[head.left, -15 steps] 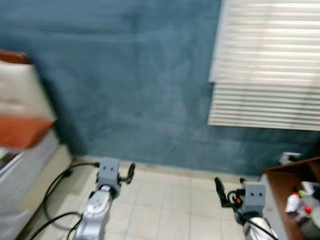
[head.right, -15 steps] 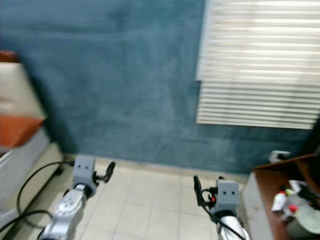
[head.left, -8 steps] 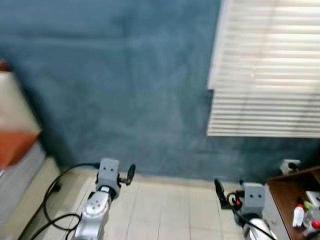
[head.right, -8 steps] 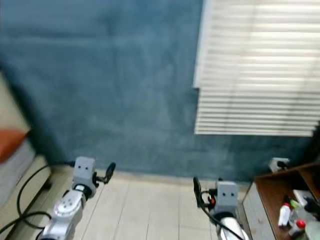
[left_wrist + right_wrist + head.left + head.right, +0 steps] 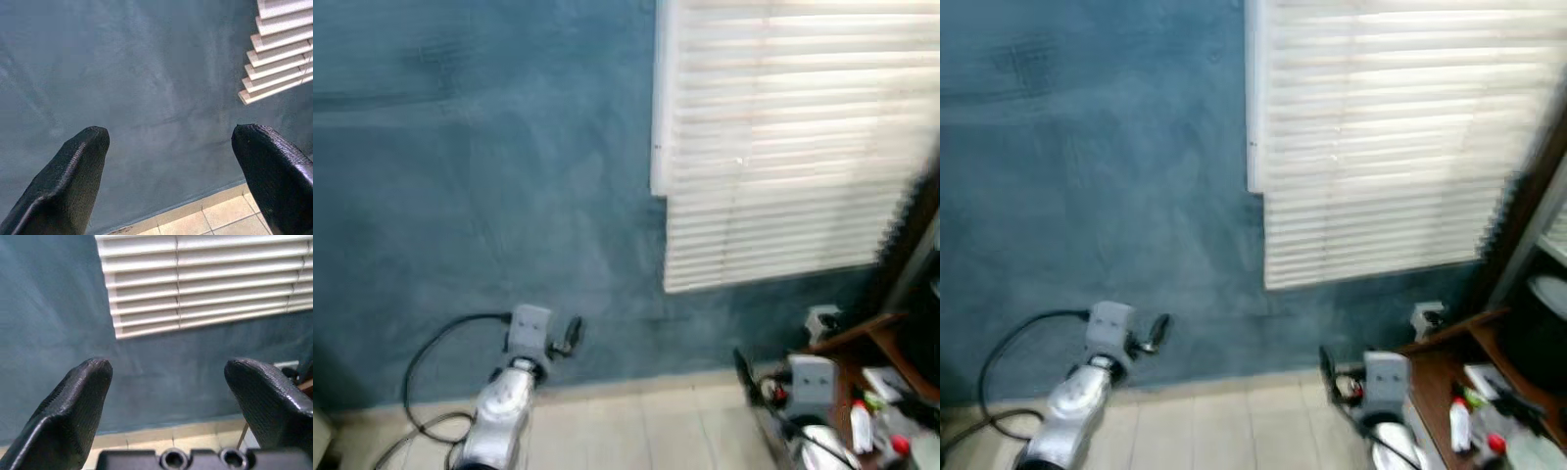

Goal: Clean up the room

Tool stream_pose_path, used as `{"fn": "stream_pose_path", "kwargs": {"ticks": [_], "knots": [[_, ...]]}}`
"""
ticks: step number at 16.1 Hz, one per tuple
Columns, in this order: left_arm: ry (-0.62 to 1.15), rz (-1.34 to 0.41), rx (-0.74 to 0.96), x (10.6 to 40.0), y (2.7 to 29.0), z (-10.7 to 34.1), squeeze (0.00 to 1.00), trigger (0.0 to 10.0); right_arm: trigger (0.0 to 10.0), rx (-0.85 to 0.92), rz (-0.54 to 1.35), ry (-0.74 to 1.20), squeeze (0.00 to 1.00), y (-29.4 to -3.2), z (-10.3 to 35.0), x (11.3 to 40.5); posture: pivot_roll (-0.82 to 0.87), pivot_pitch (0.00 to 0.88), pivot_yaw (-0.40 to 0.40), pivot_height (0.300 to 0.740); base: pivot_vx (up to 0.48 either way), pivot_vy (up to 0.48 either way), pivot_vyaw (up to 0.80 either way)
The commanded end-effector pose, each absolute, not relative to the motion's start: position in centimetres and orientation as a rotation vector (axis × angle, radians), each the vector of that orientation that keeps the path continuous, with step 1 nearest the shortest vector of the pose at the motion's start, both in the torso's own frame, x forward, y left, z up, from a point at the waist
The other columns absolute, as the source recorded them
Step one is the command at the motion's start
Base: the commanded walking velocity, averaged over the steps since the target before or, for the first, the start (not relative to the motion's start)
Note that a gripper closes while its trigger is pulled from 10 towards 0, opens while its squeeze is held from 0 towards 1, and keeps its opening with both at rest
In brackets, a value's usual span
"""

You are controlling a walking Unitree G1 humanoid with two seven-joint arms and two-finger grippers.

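My left gripper [image 5: 570, 333] is held out low on the left, open and empty, facing the blue wall [image 5: 489, 196]. My right gripper [image 5: 744, 370] is held out low on the right, also open with nothing between its fingers. In the left wrist view the fingers [image 5: 78, 166] frame bare wall and a strip of tiled floor. The right wrist view has the fingers [image 5: 83, 391] pointing at the blue wall below the white blinds [image 5: 205, 279]. Small bottles [image 5: 1459, 426] and clutter lie on a brown wooden desk [image 5: 1430, 362] at the lower right, beside my right arm.
White window blinds [image 5: 783, 137] cover the upper right of the wall. A white wall socket [image 5: 820, 318] sits just above the desk. A black cable [image 5: 426, 362] loops from my left arm. Pale floor tiles [image 5: 636, 431] run between my arms. A dark frame [image 5: 911, 245] stands at the far right.
The whole picture has swung right and upward, so the camera has turned: the bed has slid out on the left and the blinds have shifted left. Both arms have moved along with the camera.
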State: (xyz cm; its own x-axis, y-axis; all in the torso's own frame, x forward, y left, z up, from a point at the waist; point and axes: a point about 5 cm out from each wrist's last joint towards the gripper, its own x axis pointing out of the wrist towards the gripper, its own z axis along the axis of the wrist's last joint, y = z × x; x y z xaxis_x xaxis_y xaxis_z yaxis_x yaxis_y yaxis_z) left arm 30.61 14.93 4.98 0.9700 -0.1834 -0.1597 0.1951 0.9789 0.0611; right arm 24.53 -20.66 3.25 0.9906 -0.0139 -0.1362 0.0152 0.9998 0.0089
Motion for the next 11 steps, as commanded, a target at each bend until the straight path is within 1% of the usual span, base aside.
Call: {"fn": "stream_pose_path", "kwargs": {"ticks": [1, 3, 5, 7, 8, 9, 10, 11], "knots": [[0.158, -0.215, 0.067, 30.8, 13.8, 5.1, 0.00, 10.0, 10.0, 0.000, -0.038, 0.146, 0.00, -21.6, 3.2, 24.3, -0.12, 0.000, 0.031, 0.740, 0.480, 0.000, 0.00], [0.163, -0.182, 0.062, 31.0, 13.7, 5.1, 0.00, 10.0, 10.0, 0.007, -0.036, 0.152, 0.00, -21.6, 3.1, 24.4, -0.12, 0.000, 0.029, 0.740, 0.480, 0.000, 0.00], [0.155, -0.163, 0.033, 30.3, 13.9, 5.0, 0.00, 10.0, 10.0, 0.016, -0.041, 0.146, 0.00, -21.8, 3.4, 24.3, -0.12, 0.000, 0.028, 0.740, 0.480, 0.000, 0.00], [0.104, -0.142, 0.009, 30.1, 13.9, 5.6, 0.00, 10.0, 10.0, 0.009, -0.046, 0.143, 0.00, -22.0, 3.4, 24.1, -0.12, 0.000, 0.024, 0.740, 0.480, 0.000, 0.00], [0.067, -0.120, -0.008, 30.2, 14.1, 6.1, 0.00, 10.0, 10.0, -0.021, -0.062, 0.079, 0.00, -22.2, 4.4, 24.2, -0.11, 0.000, 0.019, 0.740, 0.480, 0.000, 0.00], [0.011, -0.102, -0.015, 30.2, 14.3, 7.0, 0.00, 10.0, 10.0, -0.085, -0.072, -0.072, 0.00, -22.3, 7.0, 24.5, -0.11, 0.000, 0.019, 0.740, 0.480, 0.000, 0.00], [-0.049, -0.089, -0.020, 30.2, 14.6, 8.1, 0.00, 10.0, 10.0, -0.124, -0.066, -0.172, 0.00, -22.1, 9.4, 24.7, -0.12, 0.000, 0.014, 0.740, 0.480, 0.000, 0.00], [-0.093, -0.084, -0.014, 30.0, 14.8, 9.1, 0.00, 10.0, 10.0, -0.126, -0.068, -0.204, 0.00, -21.9, 10.4, 24.7, -0.12, 0.000, 0.014, 0.740, 0.480, 0.000, 0.00]]}}
